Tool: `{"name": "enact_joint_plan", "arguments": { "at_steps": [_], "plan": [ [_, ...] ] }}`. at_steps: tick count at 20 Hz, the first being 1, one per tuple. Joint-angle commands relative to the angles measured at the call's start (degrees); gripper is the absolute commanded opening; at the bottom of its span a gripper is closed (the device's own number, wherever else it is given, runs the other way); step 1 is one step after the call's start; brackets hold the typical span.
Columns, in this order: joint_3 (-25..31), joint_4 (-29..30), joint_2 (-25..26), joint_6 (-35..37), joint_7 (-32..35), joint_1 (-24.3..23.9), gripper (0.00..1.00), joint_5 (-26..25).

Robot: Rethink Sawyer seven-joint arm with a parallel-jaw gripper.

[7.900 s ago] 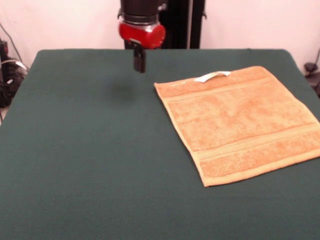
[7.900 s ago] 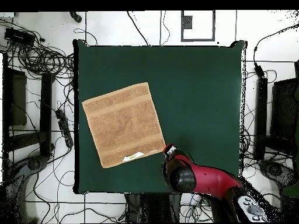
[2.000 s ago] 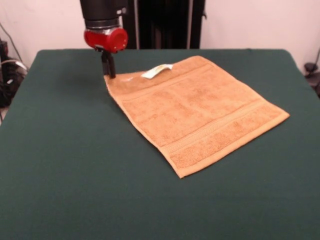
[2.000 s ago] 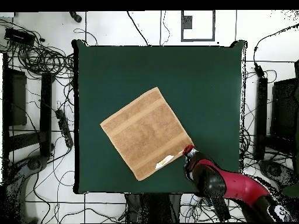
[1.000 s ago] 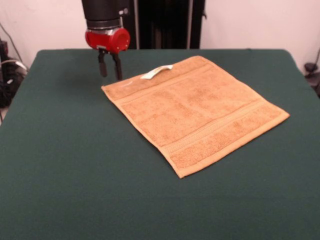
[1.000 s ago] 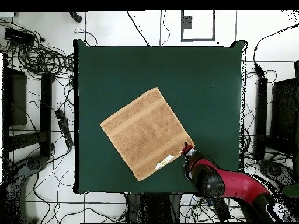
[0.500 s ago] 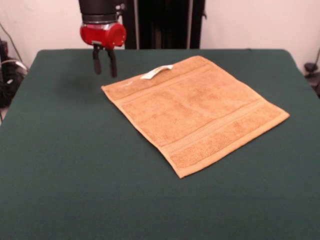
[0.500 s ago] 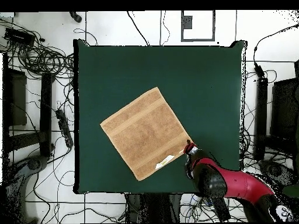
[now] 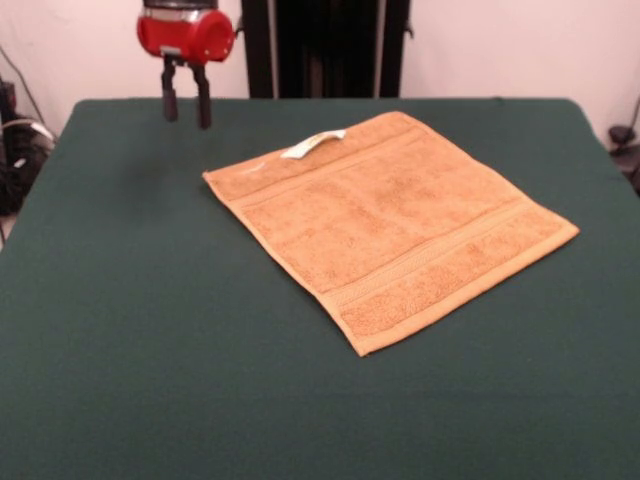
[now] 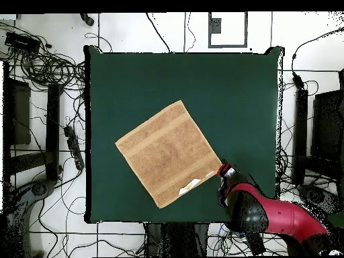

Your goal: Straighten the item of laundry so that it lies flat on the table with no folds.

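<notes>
Tan-orange towel looks flat on the table, no folds as far as I can tell. Pincer open, empty, hanging beside the tag corner.

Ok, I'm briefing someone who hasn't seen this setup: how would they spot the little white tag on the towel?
Start with the dark green table, where a tan-orange towel lies spread flat and turned like a diamond. Follow its far edge, the one toward the raised, open claw. There a small white tag sticks out as a narrow strip, the biggest white thing on the cloth.
</notes>
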Motion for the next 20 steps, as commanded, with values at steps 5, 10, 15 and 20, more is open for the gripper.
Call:
{"name": "enact_joint_plan", "arguments": {
  "at_steps": [5, 10, 15, 20],
  "plan": [
    [10.19, 5.43, -7.69, 9.49, -1.92, 1.29, 1.0, 3.58],
    [11.48, 5.47, -7.99, 10.27, -1.89, 0.1, 1.0, 3.9],
    [12.21, 5.63, -8.59, 11.34, -2.2, -0.31, 1.0, 4.31],
    [12.42, 5.06, -8.25, 11.33, -2.38, -0.46, 1.0, 4.04]
  ]
}}
